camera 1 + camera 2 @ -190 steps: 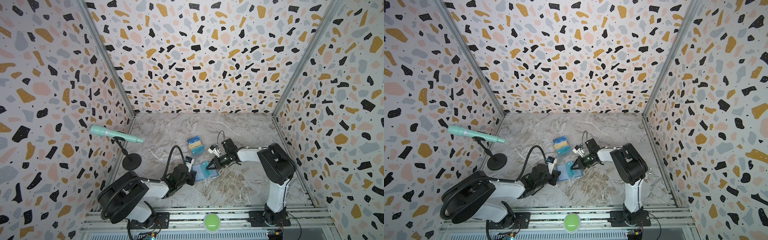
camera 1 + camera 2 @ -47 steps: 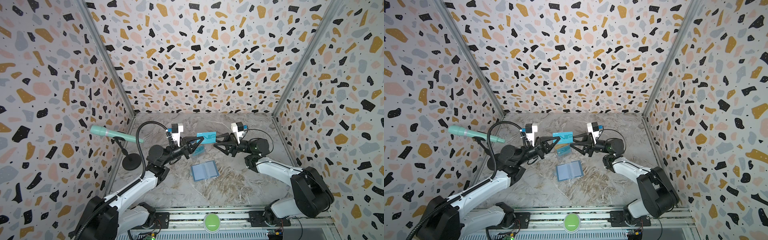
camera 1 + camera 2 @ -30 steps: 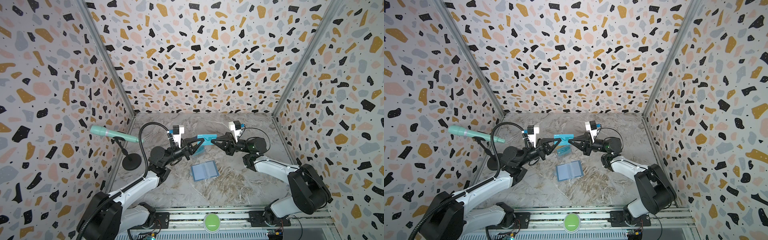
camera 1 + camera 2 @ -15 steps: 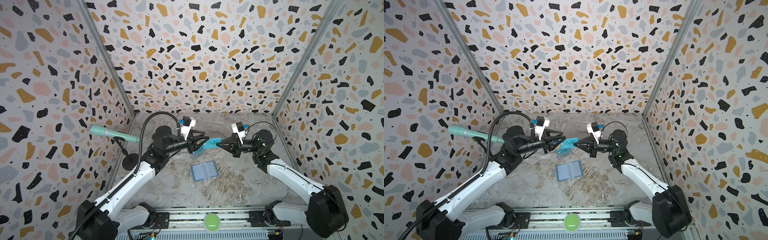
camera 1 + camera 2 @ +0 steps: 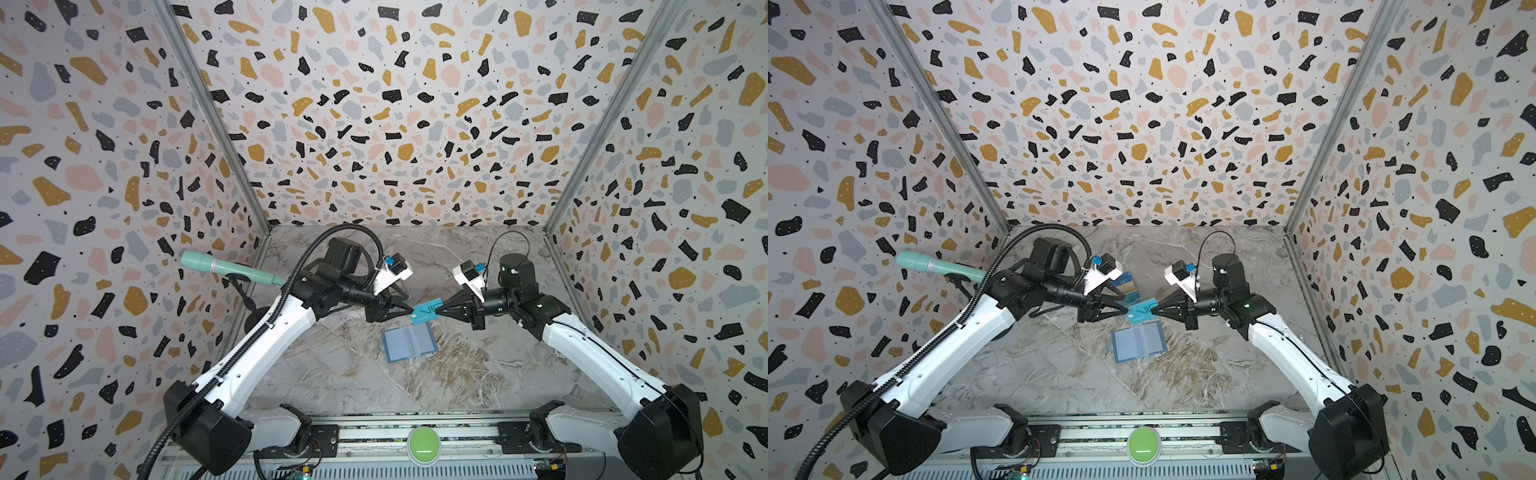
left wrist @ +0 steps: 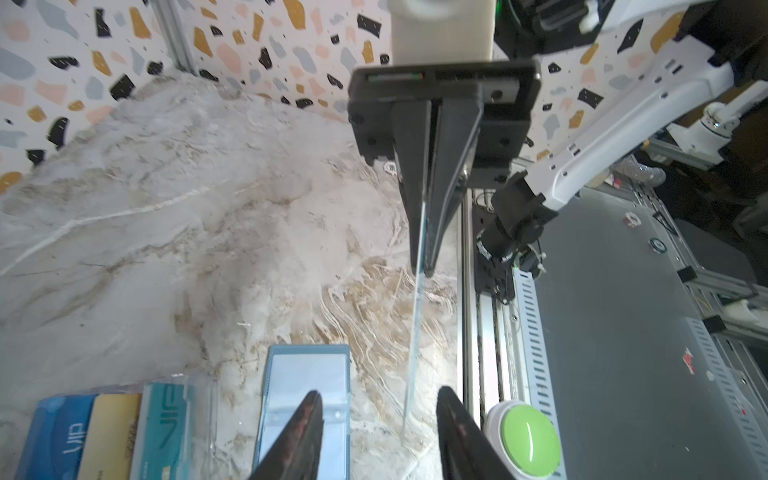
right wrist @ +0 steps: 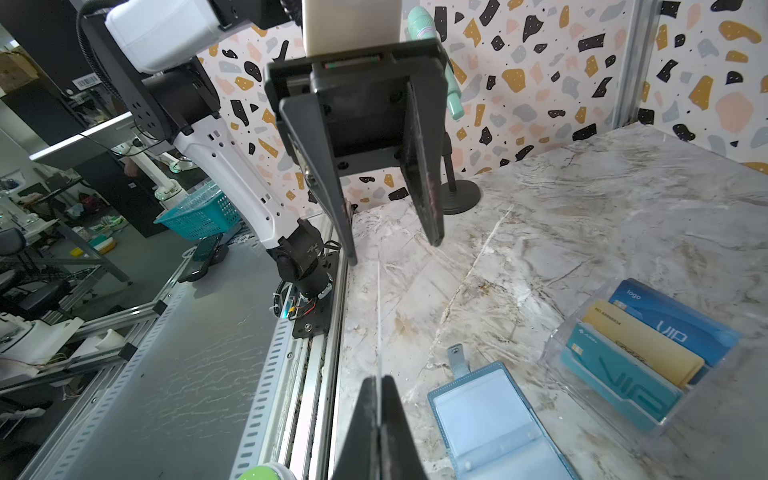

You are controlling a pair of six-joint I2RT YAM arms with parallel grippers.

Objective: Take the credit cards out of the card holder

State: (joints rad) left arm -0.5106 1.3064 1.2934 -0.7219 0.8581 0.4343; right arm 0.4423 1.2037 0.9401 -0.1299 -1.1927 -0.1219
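The right pincer (image 5: pixel 441 311) is pinching a teal credit card (image 5: pixel 424 314) above the open card holder (image 5: pixel 409 342) lying on the worktop (image 5: pixel 332 374); the left pincer (image 5: pixel 409 309) is standing parted around the card's other end.

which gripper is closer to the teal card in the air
Right. The right gripper is shut on the teal card's edge; the left gripper stands open at the opposite edge.

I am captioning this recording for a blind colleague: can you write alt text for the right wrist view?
The right gripper is shut on a teal card seen edge-on, while the left gripper faces it with jaws apart. On the marble table lie the open blue card holder and a clear stand holding three cards.
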